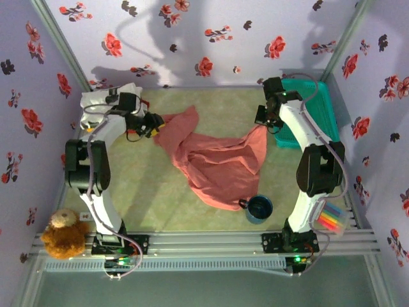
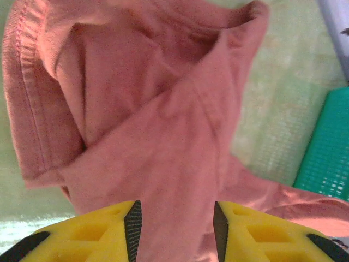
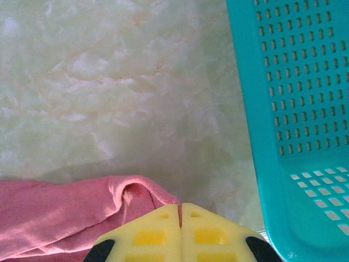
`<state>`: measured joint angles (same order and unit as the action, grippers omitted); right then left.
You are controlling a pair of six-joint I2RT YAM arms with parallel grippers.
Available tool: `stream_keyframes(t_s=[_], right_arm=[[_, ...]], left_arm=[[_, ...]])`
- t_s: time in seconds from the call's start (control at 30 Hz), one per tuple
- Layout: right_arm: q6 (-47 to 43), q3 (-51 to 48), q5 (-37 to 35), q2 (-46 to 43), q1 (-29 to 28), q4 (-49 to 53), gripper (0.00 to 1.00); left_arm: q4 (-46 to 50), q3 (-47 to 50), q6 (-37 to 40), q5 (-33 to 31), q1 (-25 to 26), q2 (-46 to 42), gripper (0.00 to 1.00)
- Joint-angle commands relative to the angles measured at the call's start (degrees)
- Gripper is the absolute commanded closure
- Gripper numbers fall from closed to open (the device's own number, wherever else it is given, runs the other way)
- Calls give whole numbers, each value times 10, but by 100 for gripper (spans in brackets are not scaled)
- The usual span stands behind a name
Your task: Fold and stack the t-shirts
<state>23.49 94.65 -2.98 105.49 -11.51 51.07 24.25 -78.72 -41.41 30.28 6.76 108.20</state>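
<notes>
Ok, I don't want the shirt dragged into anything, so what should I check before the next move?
1. Right tool shut on a corner of the salmon-pink cloth t-shirt: ok.
2. Left tool firm on the shirt: not ok. Its jaws stand apart with cloth lying between them.
3. Shirt lying flat: not ok. It is crumpled and folded over itself.
4. Dark blue mug clear of the shirt: not ok. It stands right at the near hem; whether they touch, cannot tell.
5. Teal plastic mesh basket clear of the right tool: ok. It is beside the tool and apart from it.
</notes>
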Motion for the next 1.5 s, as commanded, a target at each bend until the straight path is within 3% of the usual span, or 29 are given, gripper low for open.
stream_keyframes(t_s=[0.0,0.3,0.5,0.67,0.8,0.9,1.13,1.3,1.47], right_arm=[[-12,-5,5,-11,0,13,100],[-17,-7,6,-12,0,21,100],[-16,-6,9,-11,0,22,100],[-16,-5,10,-8,0,23,100],[-16,-5,10,-7,1,23,100],[-16,-3,13,-4,0,24,100],[-17,-1,13,-3,0,25,100],[-17,-3,10,-13,0,29,100],[-4,-20,10,-80,0,22,100]], left_arm=[[-8,-36,31,16,-4,47,59],[46,-85,65,-7,-6,108,57],[62,-85,96,-46,-6,105,50],[27,-71,75,3,-3,118,51],[48,-75,93,5,11,116,52],[53,-67,96,7,13,108,59],[39,-51,84,7,13,90,90],[42,-45,68,-8,10,49,100],[20,-16,26,-18,-13,-64,100]])
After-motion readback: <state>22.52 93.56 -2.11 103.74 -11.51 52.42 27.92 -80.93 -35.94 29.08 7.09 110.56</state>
